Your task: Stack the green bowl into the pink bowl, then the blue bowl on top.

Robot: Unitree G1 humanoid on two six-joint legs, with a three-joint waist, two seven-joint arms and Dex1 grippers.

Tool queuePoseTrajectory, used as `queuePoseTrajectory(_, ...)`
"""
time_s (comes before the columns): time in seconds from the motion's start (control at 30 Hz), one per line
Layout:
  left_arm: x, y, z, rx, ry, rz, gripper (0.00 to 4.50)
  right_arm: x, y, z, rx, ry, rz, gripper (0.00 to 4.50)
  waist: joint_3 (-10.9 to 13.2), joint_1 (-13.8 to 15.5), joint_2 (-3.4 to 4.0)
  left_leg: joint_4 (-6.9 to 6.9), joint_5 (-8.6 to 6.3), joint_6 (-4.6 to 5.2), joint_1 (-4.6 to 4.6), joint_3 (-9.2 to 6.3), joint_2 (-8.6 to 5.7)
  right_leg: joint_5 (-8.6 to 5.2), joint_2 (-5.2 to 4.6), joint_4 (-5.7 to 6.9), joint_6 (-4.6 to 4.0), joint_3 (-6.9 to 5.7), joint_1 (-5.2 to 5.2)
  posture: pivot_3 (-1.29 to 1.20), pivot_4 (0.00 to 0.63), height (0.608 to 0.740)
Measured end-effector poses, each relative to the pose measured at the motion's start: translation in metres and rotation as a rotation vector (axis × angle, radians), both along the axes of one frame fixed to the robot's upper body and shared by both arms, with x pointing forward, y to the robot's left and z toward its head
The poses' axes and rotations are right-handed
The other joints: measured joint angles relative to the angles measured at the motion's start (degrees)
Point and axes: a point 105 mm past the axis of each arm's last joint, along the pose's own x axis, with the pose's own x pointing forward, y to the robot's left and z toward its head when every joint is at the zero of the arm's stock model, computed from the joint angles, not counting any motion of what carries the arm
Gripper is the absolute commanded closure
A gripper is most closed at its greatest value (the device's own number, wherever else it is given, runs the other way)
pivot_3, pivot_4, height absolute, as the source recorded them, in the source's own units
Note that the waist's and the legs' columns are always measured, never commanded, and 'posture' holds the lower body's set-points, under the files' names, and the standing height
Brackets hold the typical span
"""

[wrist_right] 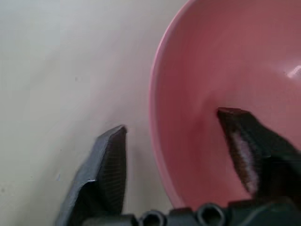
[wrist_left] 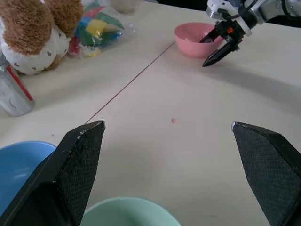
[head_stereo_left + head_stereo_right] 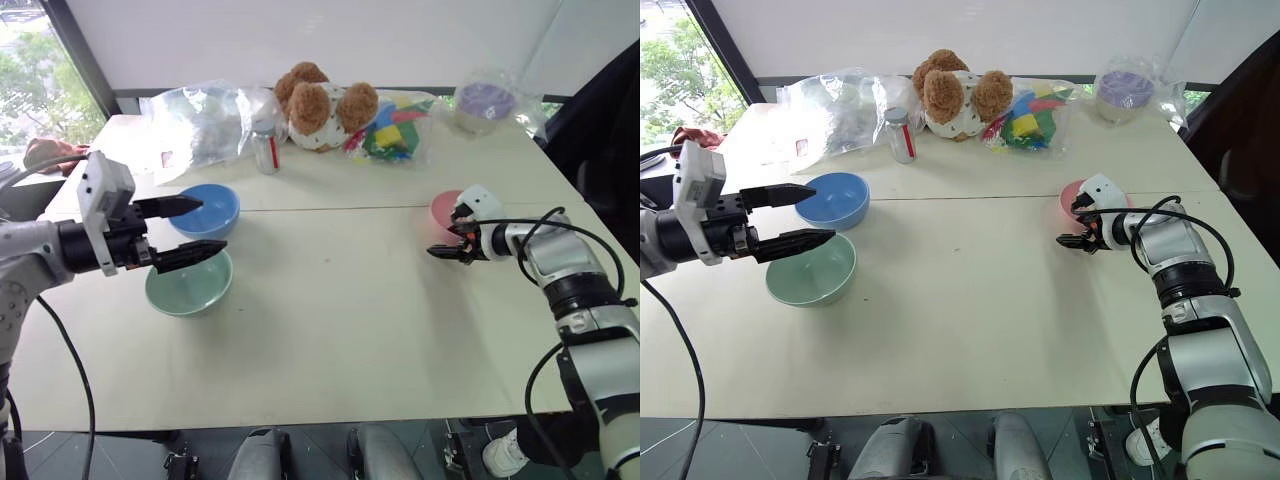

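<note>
Green bowl [image 3: 188, 283]: pale mint, plain, upright and empty, on the table [image 3: 340, 320] at the robot's left. Blue bowl [image 3: 206, 210]: sky-blue, plain, upright, just behind the green one, rims close together. Pink bowl [image 2: 194, 38]: light pink, smooth, upright, on the right side of the table near the seam, well apart from the other two.

Left gripper [image 3: 188, 230]: raised above the table, pointing roughly level toward the right, fingers spread wide and empty; it hangs over the gap between the green and blue bowls, touching neither.

Right gripper [image 1: 174, 141]: angled down at the near rim of the pink bowl. Its fingers straddle the rim, one inside the bowl and one outside over the table, with a gap left on each side; not clamped on the wall.
</note>
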Motion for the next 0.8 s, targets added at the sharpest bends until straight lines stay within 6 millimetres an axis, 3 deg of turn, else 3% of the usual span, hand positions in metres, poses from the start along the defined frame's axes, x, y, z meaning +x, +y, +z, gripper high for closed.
queuePoseTrajectory(0.13, -0.001, 0.001, -0.002, 0.003, 0.007, 0.007, 0.0, 0.002, 0.007, 0.008, -0.002, -0.022, 0.044, 4.42, 0.0, -0.13, 0.0, 0.0, 0.0, 0.0, 0.01, -0.01, 0.01, 0.0, 0.01, 0.01, 0.0, 0.0, 0.0, 0.0, 0.15, 0.74)
queuePoseTrajectory(0.27, -0.002, 0.003, 0.0, 0.005, -0.003, 0.017, 0.0, 0.002, 0.02, 0.028, -0.019, -0.07, 0.133, 4.47, 0.0, -0.29, 0.0, -0.01, 0.0, -0.01, 0.03, -0.02, 0.03, 0.0, 0.01, 0.02, 0.0, 0.0, 0.01, 0.0, 0.15, 0.74)
queuePoseTrajectory(0.5, -0.003, 0.006, 0.002, 0.019, -0.006, 0.024, 0.0, -0.048, 0.105, 0.055, 0.003, -0.091, 0.613, 4.47, 0.0, 0.08, 0.01, -0.05, -0.01, 0.0, 0.01, -0.06, 0.06, 0.0, 0.02, 0.02, 0.0, -0.05, -0.02, 0.0, 0.15, 0.74)
queuePoseTrajectory(0.57, -0.003, 0.007, 0.002, 0.018, -0.002, 0.026, 0.0, -0.065, 0.134, 0.048, -0.001, -0.085, 0.743, 4.47, -0.02, 0.04, -0.03, -0.02, -0.01, 0.0, 0.02, -0.06, 0.06, 0.0, 0.02, 0.02, 0.0, -0.06, 0.01, 0.0, 0.15, 0.74)
queuePoseTrajectory(0.67, -0.003, 0.008, 0.002, 0.023, 0.004, 0.028, 0.0, -0.086, 0.171, 0.021, -0.013, -0.028, 0.894, 4.47, -0.02, 0.05, -0.03, 0.0, -0.01, 0.0, 0.01, -0.06, 0.03, 0.0, 0.0, 0.03, 0.0, -0.05, 0.01, 0.0, 0.15, 0.74)
queuePoseTrajectory(0.77, -0.006, 0.012, -0.005, 0.053, 0.036, 0.044, 0.0, -0.086, 0.178, 0.004, -0.105, -0.029, 0.933, 4.47, -0.02, 0.21, -0.02, 0.01, -0.01, 0.0, 0.01, -0.06, -0.05, 0.0, -0.08, 0.03, 0.0, -0.06, 0.0, 0.0, 0.15, 0.74)
queuePoseTrajectory(0.8, -0.007, 0.013, -0.009, 0.057, 0.047, 0.049, 0.0, -0.083, 0.178, 0.001, -0.135, -0.041, 0.931, 4.11, -0.02, 0.2, -0.03, 0.01, -0.01, -0.01, 0.01, -0.06, -0.05, 0.0, -0.08, 0.02, 0.0, -0.06, 0.01, 0.0, 0.15, 0.74)
